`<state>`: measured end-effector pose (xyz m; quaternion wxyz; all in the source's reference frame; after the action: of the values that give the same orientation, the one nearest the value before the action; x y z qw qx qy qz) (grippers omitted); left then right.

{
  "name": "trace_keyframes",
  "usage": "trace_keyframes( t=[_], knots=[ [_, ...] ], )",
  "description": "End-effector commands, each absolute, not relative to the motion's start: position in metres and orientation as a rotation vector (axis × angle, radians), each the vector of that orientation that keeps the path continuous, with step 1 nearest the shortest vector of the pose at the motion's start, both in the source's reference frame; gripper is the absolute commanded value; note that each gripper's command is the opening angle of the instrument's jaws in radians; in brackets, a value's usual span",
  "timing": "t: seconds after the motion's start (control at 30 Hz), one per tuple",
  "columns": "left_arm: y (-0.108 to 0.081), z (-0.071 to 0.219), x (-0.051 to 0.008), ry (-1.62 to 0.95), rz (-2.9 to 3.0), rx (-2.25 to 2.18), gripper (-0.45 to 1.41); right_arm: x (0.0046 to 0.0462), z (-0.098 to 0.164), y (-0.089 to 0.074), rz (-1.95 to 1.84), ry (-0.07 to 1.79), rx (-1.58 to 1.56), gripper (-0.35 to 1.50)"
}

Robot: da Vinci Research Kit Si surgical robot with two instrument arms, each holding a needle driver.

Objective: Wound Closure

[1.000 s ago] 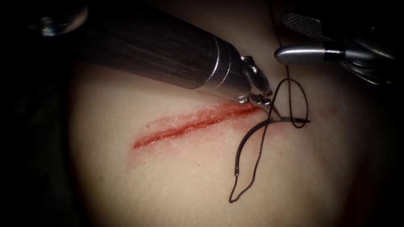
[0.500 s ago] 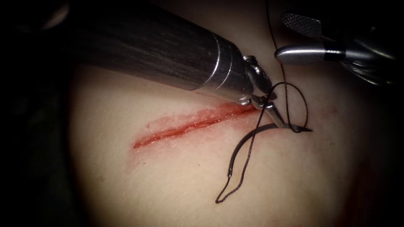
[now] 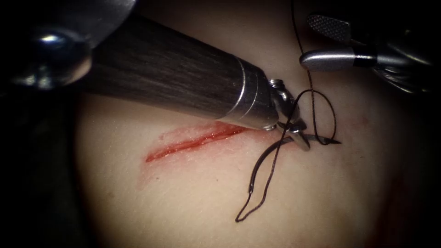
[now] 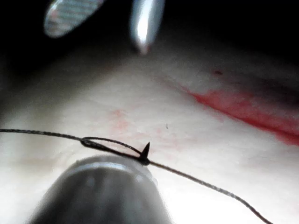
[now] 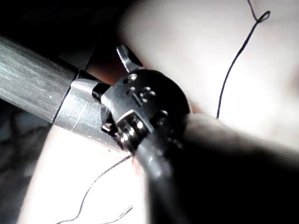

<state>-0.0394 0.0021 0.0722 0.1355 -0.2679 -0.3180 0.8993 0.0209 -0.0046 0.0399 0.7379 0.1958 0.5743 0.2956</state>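
The cut (image 3: 193,142), wet with red fluid, runs across the tissue (image 3: 183,197). The curved needle (image 3: 266,158) lies on the surface just right of the cut's right end and is not in the tissue. Its point (image 3: 339,142) faces right. My left tool (image 3: 301,140) is open at the needle, one finger across it about a quarter of the way back from the point. That point (image 4: 145,150) also sticks up past the wrist in the left wrist view. The right tool (image 3: 317,42) hangs above, open and holding nothing. Dark thread (image 3: 264,193) loops around the left tool's jaws.
The left tool's thick shaft (image 3: 174,78) covers the cut's right end. The thread (image 3: 301,41) rises past the right tool's jaw tips, and a narrow loop of it trails toward the front. The right wrist view has the left tool's shaft (image 5: 32,65) and thread (image 5: 233,65).
The left tool came down onto the needle and its shaft sank over the cut's right end. The needle shifted slightly, and the thread loop slid left. The right tool held still.
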Motion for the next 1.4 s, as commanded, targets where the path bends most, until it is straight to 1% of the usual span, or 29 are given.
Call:
trace_keyframes(
  t=[0.03, 0.1, 0.2, 0.37, 0.4, 0.6, 0.7, 0.87, 1.0, 1.1, 1.17, 1.2, 1.3, 1.4],
  knots=[
    [0.002, 0.073, -0.0398, -0.924, 2.611, -0.777, 0.47, 0.0217, 0.040, -0.004, 0.647, 1.263, 0.429, 1.39],
    [0.002, 0.073, -0.0398, -0.927, 2.625, -0.790, 0.47, 0.0218, 0.040, -0.004, 0.647, 1.263, 0.430, 1.39],
    [0.002, 0.073, -0.0396, -0.932, 2.643, -0.765, 0.32, 0.0218, 0.040, -0.004, 0.649, 1.266, 0.430, 1.39],
    [0.002, 0.072, -0.0394, -0.903, 2.664, -0.726, -0.33, 0.0217, 0.040, -0.004, 0.652, 1.272, 0.432, 1.39],
    [0.002, 0.072, -0.0393, -0.891, 2.653, -0.720, -0.44, 0.0217, 0.040, -0.004, 0.653, 1.275, 0.432, 1.38],
    [0.003, 0.070, -0.0394, -0.771, 2.628, -0.647, -0.45, 0.0215, 0.039, -0.004, 0.657, 1.277, 0.436, 1.38],
    [0.004, 0.069, -0.0386, -0.705, 2.539, -0.621, -0.45, 0.0212, 0.039, -0.004, 0.662, 1.292, 0.438, 1.38],
    [0.006, 0.067, -0.0355, -0.426, 2.452, -0.589, -0.45, 0.0208, 0.038, -0.003, 0.673, 1.318, 0.442, 1.36],
    [0.008, 0.066, -0.0329, -0.230, 2.565, -0.265, -0.45, 0.0208, 0.038, -0.003, 0.673, 1.318, 0.446, 1.33],
    [0.008, 0.065, -0.0313, -0.183, 2.676, 0.007, -0.45, 0.0209, 0.037, -0.004, 0.671, 1.319, 0.447, 1.29],
    [0.009, 0.065, -0.0303, -0.188, 2.687, 0.007, -0.45, 0.0211, 0.037, -0.004, 0.685, 1.316, 0.460, 1.28],
    [0.009, 0.065, -0.0299, -0.188, 2.692, 0.012, -0.40, 0.0211, 0.037, -0.004, 0.708, 1.311, 0.481, 1.28],
    [0.008, 0.065, -0.0285, -0.121, 2.596, 0.069, -0.38, 0.0213, 0.037, -0.004, 0.746, 1.303, 0.519, 1.19],
    [0.008, 0.064, -0.0270, -0.108, 2.619, 0.243, -0.25, 0.0216, 0.037, -0.005, 0.767, 1.298, 0.541, 1.18]
  ],
)
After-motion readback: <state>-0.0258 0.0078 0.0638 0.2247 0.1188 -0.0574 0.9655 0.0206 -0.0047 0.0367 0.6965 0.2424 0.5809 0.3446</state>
